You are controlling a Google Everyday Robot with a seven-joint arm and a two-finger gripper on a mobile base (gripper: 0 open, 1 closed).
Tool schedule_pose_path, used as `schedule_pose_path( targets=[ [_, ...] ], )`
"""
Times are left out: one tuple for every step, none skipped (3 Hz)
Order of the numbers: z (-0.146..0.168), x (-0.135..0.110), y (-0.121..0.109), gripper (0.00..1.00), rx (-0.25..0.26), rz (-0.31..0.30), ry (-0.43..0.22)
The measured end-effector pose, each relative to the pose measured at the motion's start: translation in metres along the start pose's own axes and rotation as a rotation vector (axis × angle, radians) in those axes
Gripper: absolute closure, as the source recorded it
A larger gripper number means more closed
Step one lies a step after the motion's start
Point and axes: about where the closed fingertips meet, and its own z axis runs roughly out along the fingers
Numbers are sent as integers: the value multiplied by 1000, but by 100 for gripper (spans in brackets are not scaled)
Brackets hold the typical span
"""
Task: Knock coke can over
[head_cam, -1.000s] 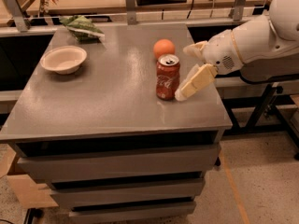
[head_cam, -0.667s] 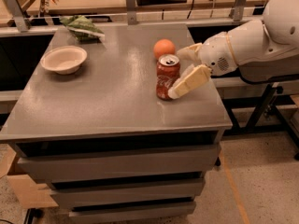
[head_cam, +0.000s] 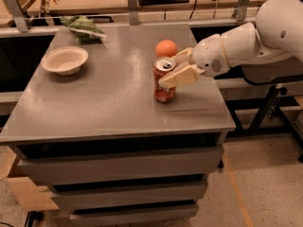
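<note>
the coke can [head_cam: 164, 86] stands upright on the right part of the bench [head_cam: 109, 108], just in front of an orange [head_cam: 166, 48]. the hand [head_cam: 168, 71] reaches in from the right, fingers closing on the can, the nearer finger [head_cam: 180, 76] lying against the can's upper side. a white bowl [head_cam: 65, 60] sits far left.

One coke can [head_cam: 164, 88], one orange [head_cam: 166, 48], one bowl [head_cam: 65, 60], one green packet [head_cam: 83, 27], one end effector [head_cam: 176, 67] at can.

One high frontal camera looks down on the table [head_cam: 104, 103], claw [head_cam: 170, 71] at mid-right.
</note>
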Motion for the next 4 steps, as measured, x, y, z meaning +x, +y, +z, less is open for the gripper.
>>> schedule_pose_path(
  targets=[
    [11, -9, 1, 83, -29, -29, -25],
    [1, -13, -2, 100, -13, -72, 40],
    [-12, -14, -9, 100, 18, -147, 179],
    [-22, -7, -16, 100, 41, -231, 366]
  ],
)
